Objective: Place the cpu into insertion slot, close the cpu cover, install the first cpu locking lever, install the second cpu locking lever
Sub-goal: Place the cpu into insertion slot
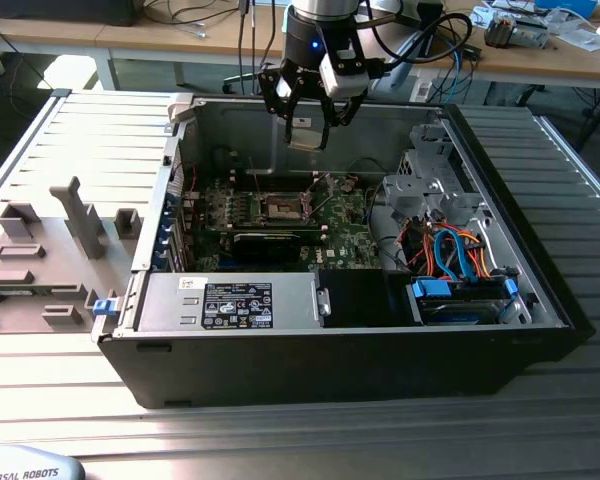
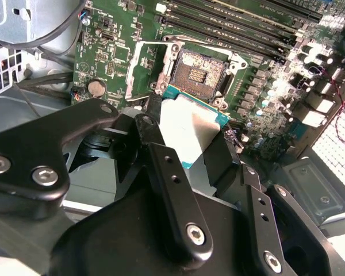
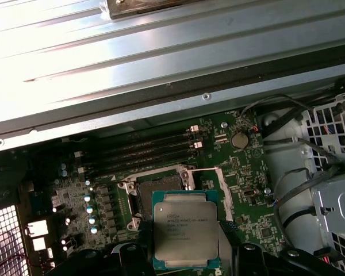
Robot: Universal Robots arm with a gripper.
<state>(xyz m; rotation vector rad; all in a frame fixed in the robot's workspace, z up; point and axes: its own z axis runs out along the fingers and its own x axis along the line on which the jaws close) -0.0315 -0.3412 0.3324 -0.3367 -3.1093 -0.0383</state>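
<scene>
Exterior view: the black two-fingered gripper point(image 1: 307, 128) hangs over the open black desktop computer case point(image 1: 380, 370), clenched on the small square silver-topped cpu point(image 1: 302, 133). Well below, on the green motherboard point(image 1: 350, 235), lies the square, dark-centred, silver-rimmed insertion slot point(image 1: 283, 208).
Second wrist view: the black fingers point(image 2: 161, 155) clamp the cpu point(image 2: 190, 129) at opposite edges, apart from the insertion slot point(image 2: 200, 72), whose contact field is bare. The thin silver hinged cpu cover point(image 2: 139, 66) stands swung open just beside it.
First wrist view: the cpu point(image 3: 186, 230) shows its metal top. The insertion slot point(image 3: 158, 192) lies beyond it, near the long black memory sockets point(image 3: 138, 152).
</scene>
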